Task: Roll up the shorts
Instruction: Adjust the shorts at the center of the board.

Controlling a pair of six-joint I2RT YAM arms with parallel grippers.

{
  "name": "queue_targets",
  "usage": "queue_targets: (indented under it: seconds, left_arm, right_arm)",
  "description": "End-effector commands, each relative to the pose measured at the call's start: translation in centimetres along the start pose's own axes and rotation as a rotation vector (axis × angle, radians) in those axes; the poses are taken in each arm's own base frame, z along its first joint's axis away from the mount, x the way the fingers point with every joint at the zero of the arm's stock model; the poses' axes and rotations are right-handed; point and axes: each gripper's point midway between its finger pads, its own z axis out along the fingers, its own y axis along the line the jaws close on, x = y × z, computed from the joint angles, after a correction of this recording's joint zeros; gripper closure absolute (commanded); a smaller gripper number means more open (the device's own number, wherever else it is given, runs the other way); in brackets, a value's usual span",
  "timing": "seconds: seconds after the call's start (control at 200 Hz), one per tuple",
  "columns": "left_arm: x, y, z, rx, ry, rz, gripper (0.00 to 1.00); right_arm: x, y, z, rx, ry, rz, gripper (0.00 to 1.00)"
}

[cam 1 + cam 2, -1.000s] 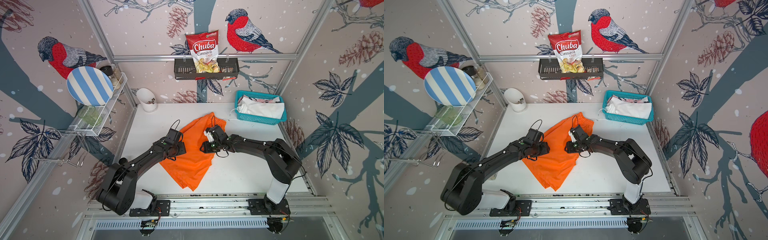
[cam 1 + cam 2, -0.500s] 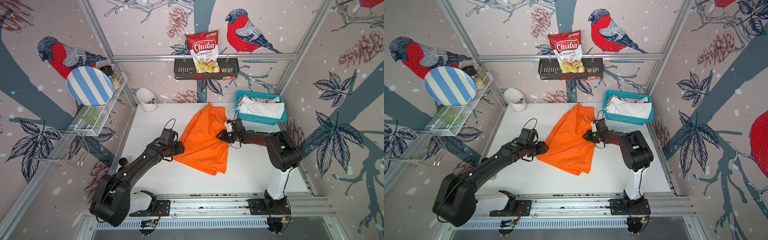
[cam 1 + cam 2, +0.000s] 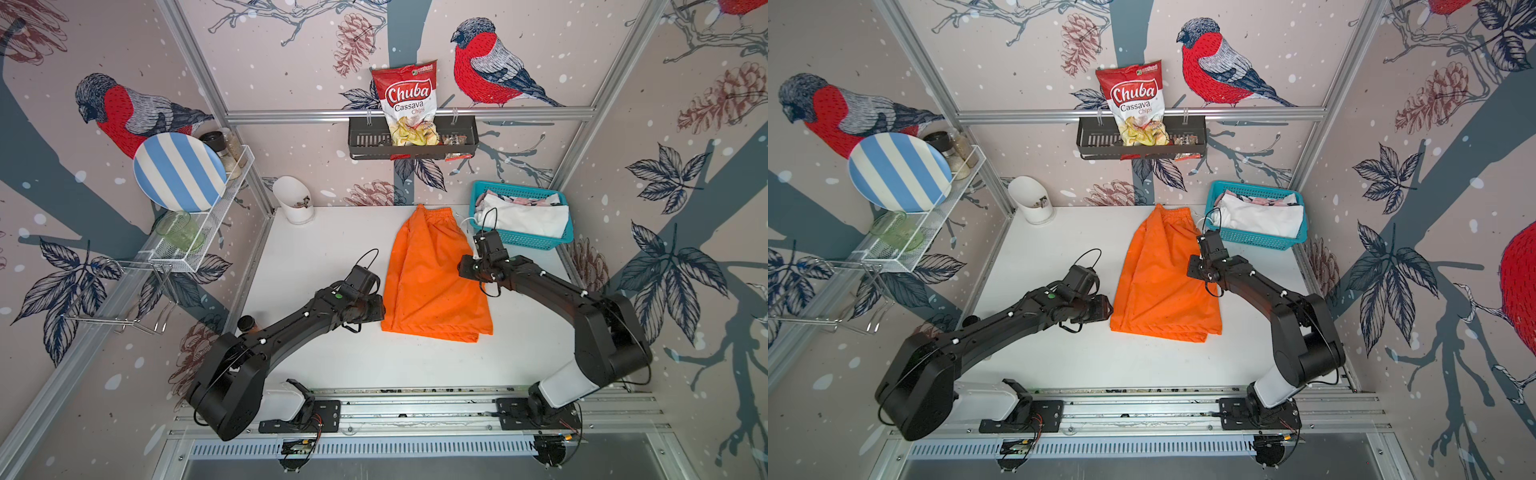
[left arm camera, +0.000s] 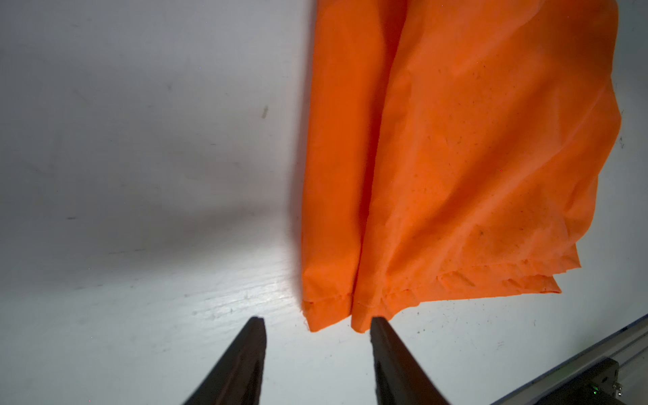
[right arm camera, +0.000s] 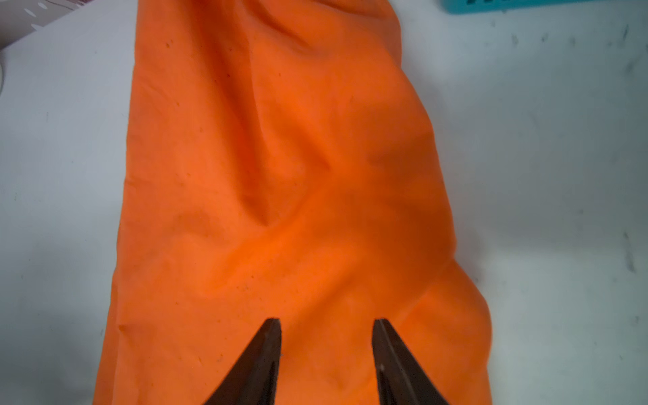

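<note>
The orange shorts [image 3: 432, 282] [image 3: 1163, 282] lie flat on the white table, folded lengthwise, with the gathered waist toward the back wall and the hems toward the front. My left gripper [image 3: 383, 309] [image 4: 317, 321] is open just off the front left hem corner [image 4: 326, 315], with only bare table between its fingers. My right gripper [image 3: 460, 267] [image 5: 326, 321] is open over the right edge of the orange cloth [image 5: 280, 175], holding nothing. The white shorts [image 3: 528, 216] and the pink printed shorts [image 3: 528, 200] lie in the teal basket [image 3: 523, 242].
A white cup [image 3: 293, 203] stands at the back left of the table. A wire shelf [image 3: 216, 216] on the left wall carries a striped plate [image 3: 178, 172] and a green glass. A black rack with a chips bag [image 3: 409, 104] hangs on the back wall. A metal rail [image 3: 415, 409] runs along the front.
The orange shorts went from a crumpled diagonal heap to a straight lengthwise fold. Both grippers have let go; the left drew back to the hem corner, the right moved out to the right edge.
</note>
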Motion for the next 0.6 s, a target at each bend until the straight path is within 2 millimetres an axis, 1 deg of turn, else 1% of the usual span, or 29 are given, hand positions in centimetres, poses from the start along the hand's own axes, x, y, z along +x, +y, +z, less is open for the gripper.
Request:
queue_targets:
  seconds: [0.0, 0.035, 0.14, 0.275, 0.41, 0.425, 0.485, 0.54, 0.595]
  left_arm:
    - [0.9, -1.1, 0.5, -0.027, 0.019, 0.015, 0.48]
    - [1.1, -1.5, 0.7, -0.032, 0.028, 0.024, 0.48]
    - [1.7, -2.7, 1.6, -0.043, 0.053, 0.051, 0.49]
    - [2.7, -3.7, 3.1, -0.061, 0.092, 0.082, 0.49]
    - [3.7, -3.4, 4.2, -0.099, 0.124, 0.101, 0.52]
    - [3.8, -3.3, 4.3, -0.103, 0.127, 0.099, 0.52]
    - [4.1, -3.1, 4.6, -0.111, 0.137, 0.1, 0.57]
    - [4.4, -2.8, 4.7, -0.119, 0.144, 0.098, 0.63]
    - [4.5, -2.8, 4.8, -0.119, 0.147, 0.097, 0.66]
  right_arm:
    - [3.3, -1.2, -1.3, -0.001, 0.071, 0.025, 0.52]
    - [4.1, -1.4, -1.7, -0.006, 0.079, 0.032, 0.51]
    - [7.0, -3.3, -2.3, -0.001, 0.111, 0.074, 0.49]
    - [9.8, -5.8, -2.3, 0.017, 0.16, 0.14, 0.48]
    - [11.0, -8.4, -2.4, 0.087, 0.154, 0.211, 0.46]
    - [10.6, -8.3, -2.8, 0.079, 0.13, 0.215, 0.46]
    - [10.6, -8.3, -3.0, 0.07, 0.113, 0.233, 0.44]
    - [10.8, -8.6, -3.0, 0.08, 0.111, 0.253, 0.43]
    - [11.2, -8.7, -2.9, 0.08, 0.113, 0.267, 0.42]
